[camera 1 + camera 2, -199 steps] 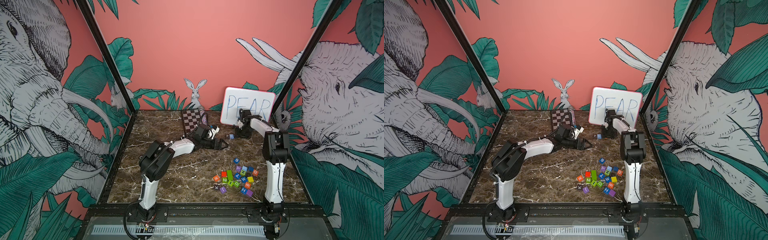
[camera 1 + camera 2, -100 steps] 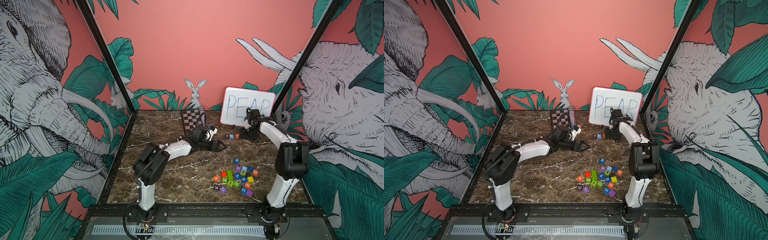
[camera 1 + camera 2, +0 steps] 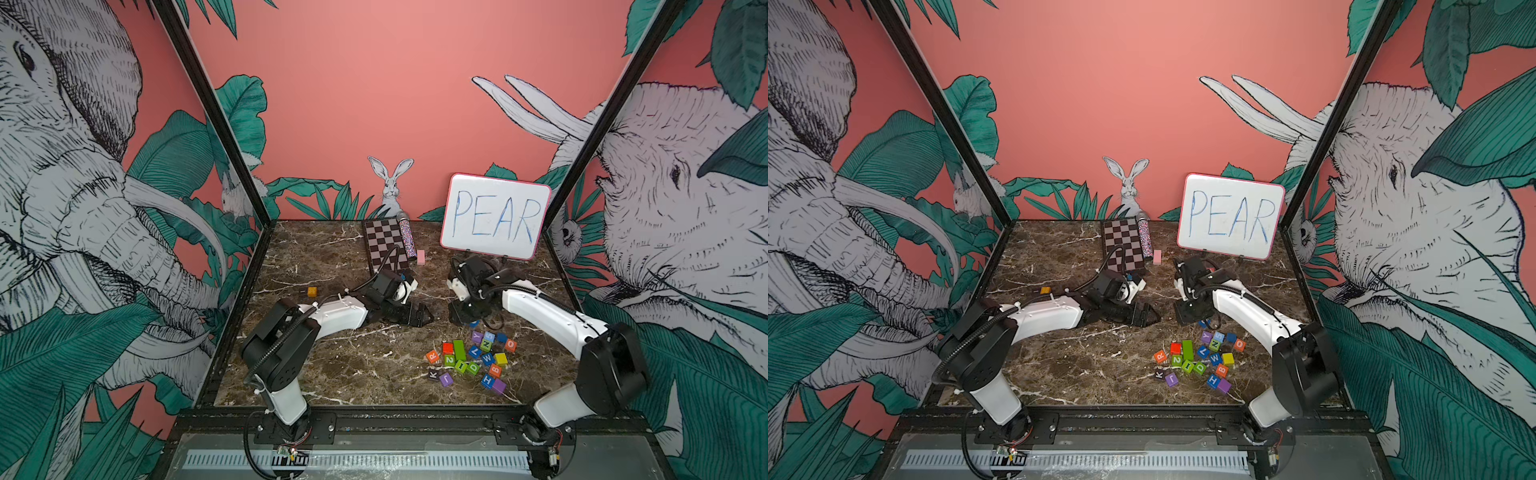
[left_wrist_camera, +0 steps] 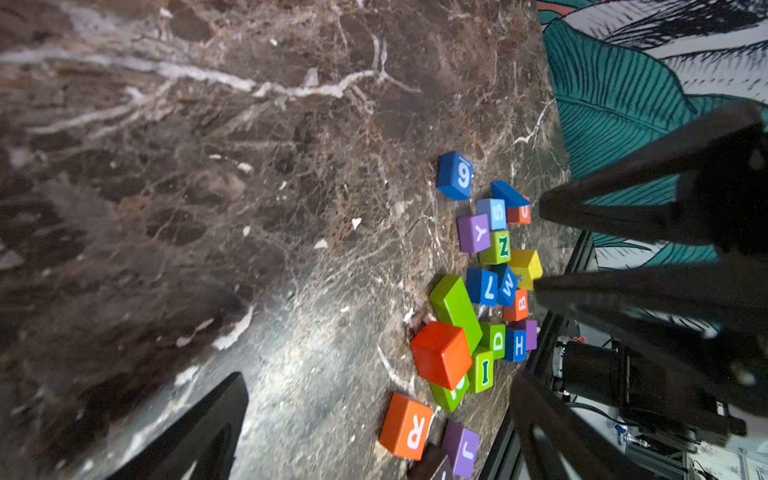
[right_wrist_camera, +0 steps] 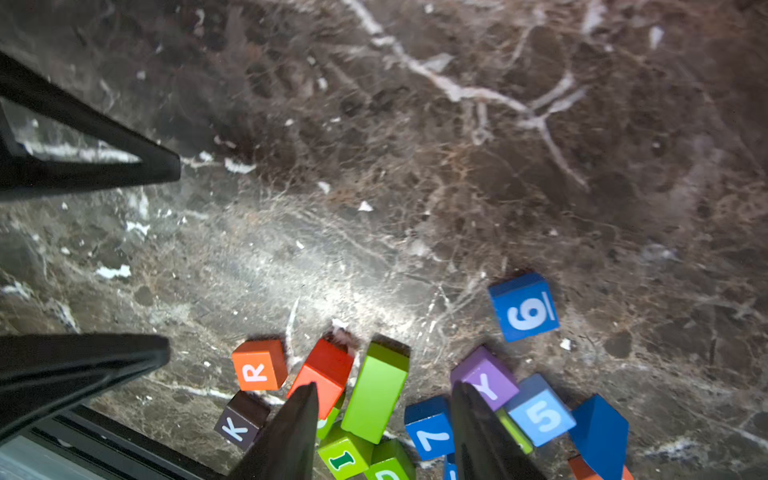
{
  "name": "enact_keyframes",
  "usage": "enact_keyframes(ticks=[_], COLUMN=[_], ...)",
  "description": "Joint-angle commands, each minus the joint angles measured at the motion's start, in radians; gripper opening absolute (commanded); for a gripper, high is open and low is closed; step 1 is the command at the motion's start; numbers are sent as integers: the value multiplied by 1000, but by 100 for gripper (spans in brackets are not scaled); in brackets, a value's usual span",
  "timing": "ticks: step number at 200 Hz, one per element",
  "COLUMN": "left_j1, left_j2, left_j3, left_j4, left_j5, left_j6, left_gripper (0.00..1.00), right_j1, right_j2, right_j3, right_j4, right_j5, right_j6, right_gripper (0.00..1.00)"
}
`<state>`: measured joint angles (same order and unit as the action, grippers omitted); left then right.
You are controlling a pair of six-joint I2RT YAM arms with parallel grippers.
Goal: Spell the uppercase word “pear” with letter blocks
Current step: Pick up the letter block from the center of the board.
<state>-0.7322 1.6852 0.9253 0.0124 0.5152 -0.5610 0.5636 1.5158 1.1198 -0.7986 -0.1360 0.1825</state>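
Right claw (image 5: 384,388) first: its two black fingers stand moderately apart and we see nothing gripped between them. In the right wrist view a long green bar (image 5: 376,395) and a blue 7 cube (image 5: 430,432) show through the gap, lying on the surface (image 5: 415,166) beneath. In both top views that claw (image 3: 465,318) sits just right of frame centre, at the upper edge of the heap of coloured cubes (image 3: 487,358).

Across from it, the left claw (image 3: 424,316) lies low at frame centre, tips pointing right toward its partner. The left wrist view shows its fingers (image 4: 208,428) spread wide, empty too.

Now the heap, lower right of centre. The orange R block (image 3: 432,356) stands at its left edge, letter up, just beside a red cube (image 3: 447,348), with a black K cube (image 3: 433,375) right below it in frame. That R is the only letter of the word we can pick out here.

Further out, a blue cube with an underlined digit (image 5: 523,307) sits slightly apart from the heap. A lone mustard cube (image 3: 311,291) rests just behind the left forearm, its letter unreadable. At the back, the whiteboard (image 3: 494,216) reading PEAR stands upper right of centre, with a chessboard (image 3: 384,245) to its left.
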Motion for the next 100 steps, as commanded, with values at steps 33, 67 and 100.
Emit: enact_keyframes(ticks=[33, 67, 100], left_j1=[3, 12, 20], left_j2=[-131, -133, -140], left_j3=[-113, -142, -151], left_j4=[-34, 15, 14], left_j5=[-61, -38, -38], left_j6=[-25, -64, -69], left_gripper=[99, 99, 99], right_j1=[220, 330, 407], right_j2=[-25, -43, -32], right_j3=[-36, -89, -124], right_j4=[-13, 36, 69], right_j5=[127, 190, 225], right_j6=[-149, -268, -413], right_gripper=[59, 64, 67])
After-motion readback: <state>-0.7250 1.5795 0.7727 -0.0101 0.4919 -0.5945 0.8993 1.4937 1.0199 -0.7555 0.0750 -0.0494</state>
